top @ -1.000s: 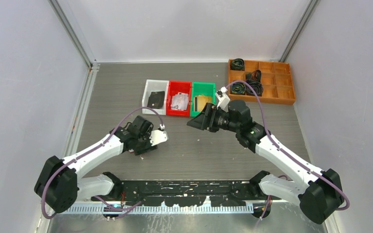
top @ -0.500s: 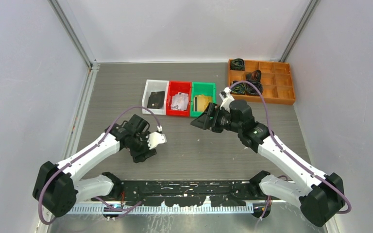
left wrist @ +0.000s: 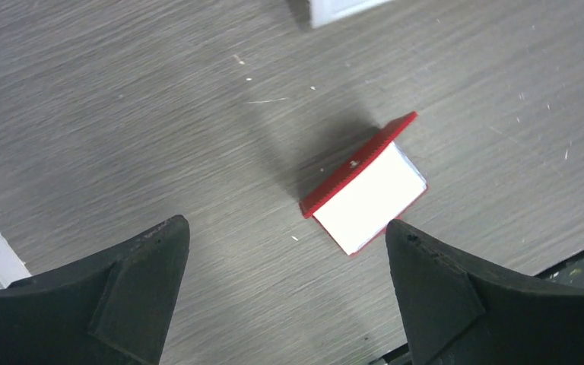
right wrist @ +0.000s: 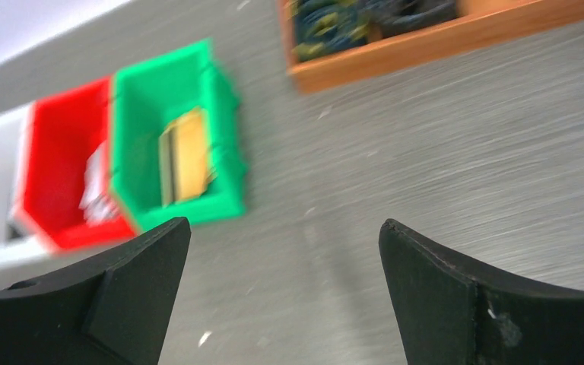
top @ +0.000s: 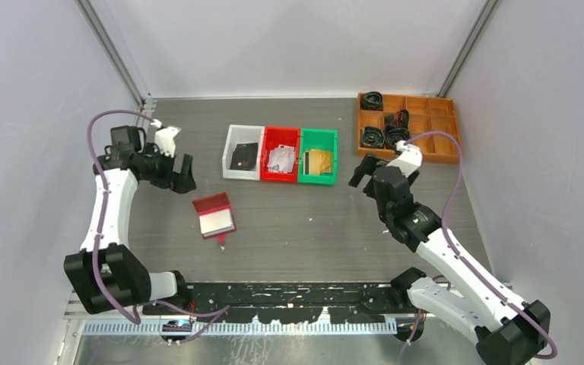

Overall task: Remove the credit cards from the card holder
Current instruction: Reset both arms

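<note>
Grey wood-grain table (top: 312, 228) carries three small bins in a row at its far middle: a white bin (top: 229, 152) with a dark card (top: 244, 157) in it, a red bin (top: 281, 131) with silvery-white cards (top: 280, 160), and a green bin (top: 318, 134) with gold cards (top: 318, 161). The bins touch side by side. Well to their right, an orange divided tray (top: 437, 141) sits against the far right corner, with black cable bundles (top: 384, 137) in several compartments.

The card holder (top: 214, 216) lies alone on the bare table, nearer than the white bin and apart from it. It is open: its pale inside faces up, one red flap is tilted upward on the far side, and a small red tab points toward the near edge. Nothing lies on it or beside it.

The left gripper (left wrist: 285, 223) hangs above the table near the left wall, well apart from the card holder. In the left wrist view its fingers are spread wide with nothing between them, and the holder shows in the gap below. The right gripper (right wrist: 285, 223) hovers between the green bin and the orange tray, touching neither. Its fingers are also spread wide and grip nothing. The right wrist view is blurred.
</note>
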`<state>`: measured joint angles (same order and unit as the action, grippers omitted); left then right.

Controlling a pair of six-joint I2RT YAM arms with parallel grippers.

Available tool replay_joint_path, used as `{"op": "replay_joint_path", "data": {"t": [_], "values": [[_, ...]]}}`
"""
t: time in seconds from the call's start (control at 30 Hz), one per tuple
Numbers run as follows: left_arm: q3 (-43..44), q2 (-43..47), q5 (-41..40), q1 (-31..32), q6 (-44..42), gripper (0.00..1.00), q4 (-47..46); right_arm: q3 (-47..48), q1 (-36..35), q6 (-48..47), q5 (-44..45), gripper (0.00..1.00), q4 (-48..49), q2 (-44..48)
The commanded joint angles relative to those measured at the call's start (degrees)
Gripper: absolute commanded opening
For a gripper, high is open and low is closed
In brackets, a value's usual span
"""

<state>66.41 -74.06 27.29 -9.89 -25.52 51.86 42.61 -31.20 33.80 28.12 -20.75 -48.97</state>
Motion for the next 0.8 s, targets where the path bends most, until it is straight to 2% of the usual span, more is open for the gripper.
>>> {"op": "replay_joint_path", "data": {"t": [0.0,0.1,0.23,0.33,0.5,0.57,0.7,0.77], "values": [[-2.38,-1.26,5.9,-5.49,6.94,1.0,-9.43,-6.89,4.48,-5.64,21.11,0.99,13.03,1.51],[-9.4,-2.59,2.86,-6.62,12.82,1.0,-22.92,-13.17,10.72,-9.91,21.41,1.0,23.96,-1.44],[-20.05,-3.62,0.64,-6.62,19.95,1.0,-38.95,-15.87,18.72,-10.18,23.48,0.99,31.19,-9.03],[-28.32,-3.4,-0.26,-6.62,24.41,1.0,-54.24,-20.44,19.88,-13.17,26.6,0.99,46.38,-14.45],[-39.45,-4.38,-2.32,-6.34,32.83,1.0,-79.37,-24.07,21.05,-22.04,24.53,1.0,67.55,-27.7],[-41.74,-4.78,-4.39,-5.83,35.73,1.0,-85.45,-26.54,21.22,-25.09,22.79,0.99,77.24,-31.55],[-45.72,-6.59,-10.6,-2.77,37.43,1.0,-99.21,-26.95,21.7,-25.89,18.1,0.99,83.5,-36.41],[-47.18,-9.49,-15.34,-0.26,35.51,1.0,-105.15,-26.83,21.72,-27.82,11.67,0.97,83.56,-37.35]]}}
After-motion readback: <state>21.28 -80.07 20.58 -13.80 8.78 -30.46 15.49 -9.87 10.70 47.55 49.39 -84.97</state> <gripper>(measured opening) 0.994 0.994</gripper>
